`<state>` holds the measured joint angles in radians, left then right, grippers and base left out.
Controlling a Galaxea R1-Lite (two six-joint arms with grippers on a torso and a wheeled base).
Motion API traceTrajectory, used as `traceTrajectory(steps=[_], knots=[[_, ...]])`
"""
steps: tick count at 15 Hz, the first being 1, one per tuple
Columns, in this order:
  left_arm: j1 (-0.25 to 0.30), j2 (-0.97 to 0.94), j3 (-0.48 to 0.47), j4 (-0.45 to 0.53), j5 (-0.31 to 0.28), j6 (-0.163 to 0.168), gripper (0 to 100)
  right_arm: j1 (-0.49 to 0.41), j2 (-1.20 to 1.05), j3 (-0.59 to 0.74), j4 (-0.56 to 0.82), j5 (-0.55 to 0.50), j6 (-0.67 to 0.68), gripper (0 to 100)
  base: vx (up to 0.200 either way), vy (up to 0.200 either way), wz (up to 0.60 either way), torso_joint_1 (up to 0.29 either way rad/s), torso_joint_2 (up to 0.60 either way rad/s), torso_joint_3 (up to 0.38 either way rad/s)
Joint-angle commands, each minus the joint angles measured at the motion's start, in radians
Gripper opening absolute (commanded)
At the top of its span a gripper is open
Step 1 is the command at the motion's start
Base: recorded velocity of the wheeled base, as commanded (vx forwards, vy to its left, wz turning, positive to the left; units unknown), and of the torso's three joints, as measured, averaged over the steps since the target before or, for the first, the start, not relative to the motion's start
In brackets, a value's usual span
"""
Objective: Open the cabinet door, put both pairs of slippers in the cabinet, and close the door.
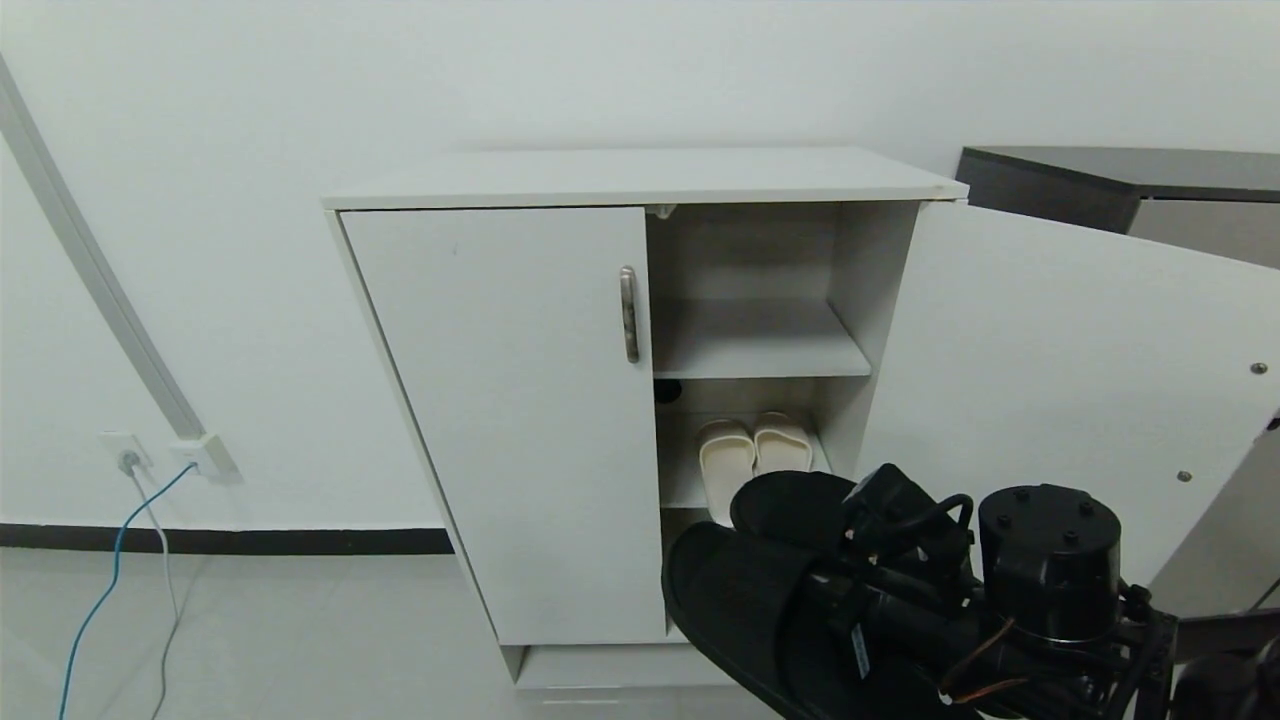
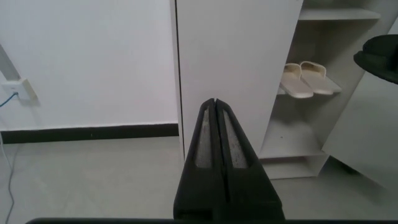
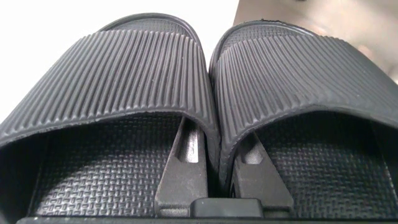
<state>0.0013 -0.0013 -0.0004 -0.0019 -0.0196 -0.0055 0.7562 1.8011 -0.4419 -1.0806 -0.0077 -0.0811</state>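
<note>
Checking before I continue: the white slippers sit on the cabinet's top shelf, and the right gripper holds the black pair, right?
No: the head view shows the white slippers on the shelf below the top one. The right gripper does hold the black pair.

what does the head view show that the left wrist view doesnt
Head view adds: the door handle, the cabinet top and a dark counter behind on the right. Left wrist view adds: the left claw, shut and empty, and the bottom shelf. Shared: the white slippers, the closed left door, and the black slippers, just an edge from the wrist.
</note>
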Motion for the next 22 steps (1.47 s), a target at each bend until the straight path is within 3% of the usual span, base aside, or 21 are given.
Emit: traceTrajectory(steps=[1, 14, 19, 20, 22], knots=[[0.0, 0.001, -0.001, -0.001, 0.0, -0.001, 0, 0.003, 0.001, 0.0, -0.001, 0.0, 0.0, 0, 0.0, 0.0, 0.0, -0.002, 0.29, 0.251], [0.0, 0.001, 0.0, -0.001, 0.0, 0.001, 0, 0.005, 0.004, 0.012, -0.042, -0.002, 0.0, 0, 0.0, 0.0, 0.0, 0.0, 0.0, 0.0], [0.0, 0.001, 0.0, -0.001, 0.0, 0.001, 0, 0.006, 0.024, 0.005, -0.041, -0.009, 0.0, 0, 0.0, -0.08, 0.0, -0.007, 0.05, 0.058], [0.0, 0.001, -0.001, -0.001, 0.0, 0.001, 0, 0.014, 0.04, -0.012, -0.042, -0.035, 0.0, 0, 0.0, 0.0, 0.0, -0.002, 0.07, 0.071], [0.0, 0.001, 0.0, -0.001, 0.0, 0.001, 0, 0.052, 0.089, -0.067, -0.041, -0.195, 0.009, 0, 0.0, 0.0, 0.0, 0.0, 0.0, 0.0]])
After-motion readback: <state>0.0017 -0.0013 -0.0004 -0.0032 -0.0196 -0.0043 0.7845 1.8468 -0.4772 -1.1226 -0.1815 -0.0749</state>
